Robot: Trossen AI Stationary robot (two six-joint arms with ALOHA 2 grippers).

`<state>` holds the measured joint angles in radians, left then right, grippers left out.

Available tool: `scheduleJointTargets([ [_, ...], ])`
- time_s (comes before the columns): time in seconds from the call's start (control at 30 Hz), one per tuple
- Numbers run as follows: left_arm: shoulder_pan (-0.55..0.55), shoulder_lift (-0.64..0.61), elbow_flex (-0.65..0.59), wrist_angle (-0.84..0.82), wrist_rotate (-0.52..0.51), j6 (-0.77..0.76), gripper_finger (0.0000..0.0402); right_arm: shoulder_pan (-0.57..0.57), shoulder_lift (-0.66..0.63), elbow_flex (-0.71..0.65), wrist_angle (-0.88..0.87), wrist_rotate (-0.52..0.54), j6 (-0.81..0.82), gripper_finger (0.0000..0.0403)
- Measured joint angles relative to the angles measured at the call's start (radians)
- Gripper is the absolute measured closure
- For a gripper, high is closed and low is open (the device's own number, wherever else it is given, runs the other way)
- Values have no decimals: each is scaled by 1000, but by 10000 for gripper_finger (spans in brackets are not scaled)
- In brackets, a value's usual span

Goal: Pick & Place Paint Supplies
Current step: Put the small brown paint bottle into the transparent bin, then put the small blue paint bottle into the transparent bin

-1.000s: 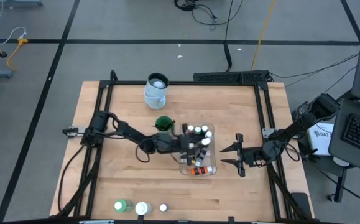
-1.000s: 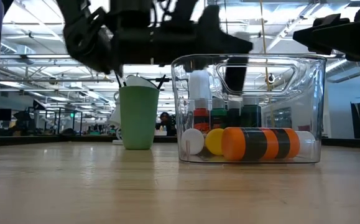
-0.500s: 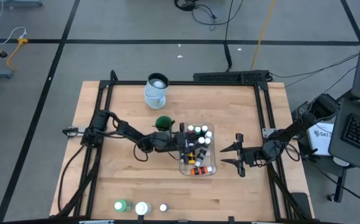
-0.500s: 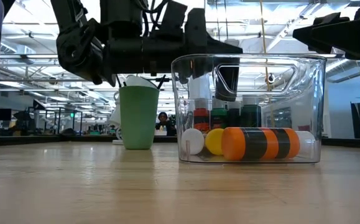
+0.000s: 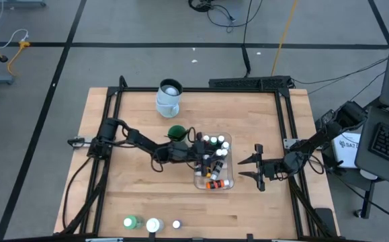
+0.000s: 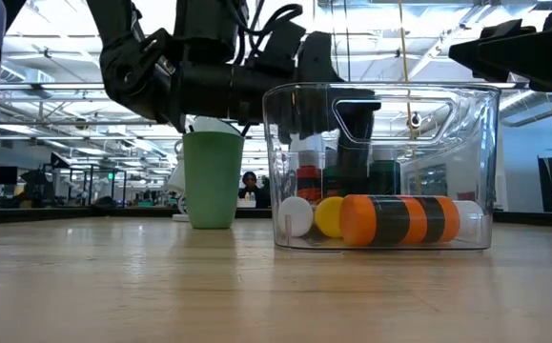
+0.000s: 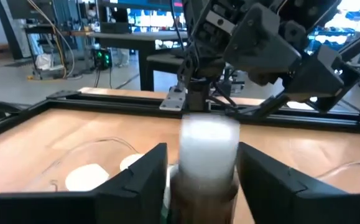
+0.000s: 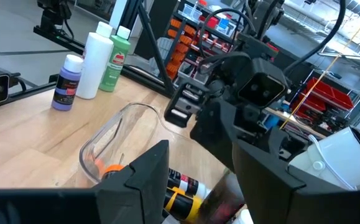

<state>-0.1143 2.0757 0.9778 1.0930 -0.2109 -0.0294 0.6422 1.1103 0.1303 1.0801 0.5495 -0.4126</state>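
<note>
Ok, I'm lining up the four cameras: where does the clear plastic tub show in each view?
High: clear plastic tub, right of table centre.
Low: right of centre.
Left wrist: curved rim, lower left.
Right wrist: lower left, standing upright.
Shared landmark: the left arm's gripper over the tub.

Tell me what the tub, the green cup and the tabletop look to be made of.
The tub looks like clear, glossy plastic: the bottles inside show through its walls, which catch highlights. The green cup seems matte, opaque plastic, though the look leaves that open. The tabletop appears to be pale wood with a smooth finish, showing plank seams and grain.
</note>
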Motion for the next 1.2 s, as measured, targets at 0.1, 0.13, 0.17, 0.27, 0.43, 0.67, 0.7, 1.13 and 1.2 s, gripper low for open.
scheduleJointTargets([
  [0.1,5,0,14,-27,1,-16,196,0,0,0,0,0,0,234],
  [0.13,10,0,19,-37,0,-30,193,0,0,0,0,0,0,234],
  [0.17,15,0,21,-45,0,-45,192,0,0,0,0,0,0,234],
  [0.27,25,0,25,-69,0,-79,194,0,0,0,0,0,0,234],
  [0.43,31,0,25,-89,8,-81,219,0,0,0,0,0,0,234],
  [0.67,27,0,25,-44,18,-51,250,0,0,0,0,0,0,234],
  [0.7,27,-3,25,-32,34,-48,252,0,0,0,0,0,0,234],
  [1.13,-189,-567,241,-1014,-67,195,393,0,0,0,-20,0,19,234],
  [1.2,-237,-606,323,-1244,-103,137,388,0,0,0,-23,0,31,234],
])
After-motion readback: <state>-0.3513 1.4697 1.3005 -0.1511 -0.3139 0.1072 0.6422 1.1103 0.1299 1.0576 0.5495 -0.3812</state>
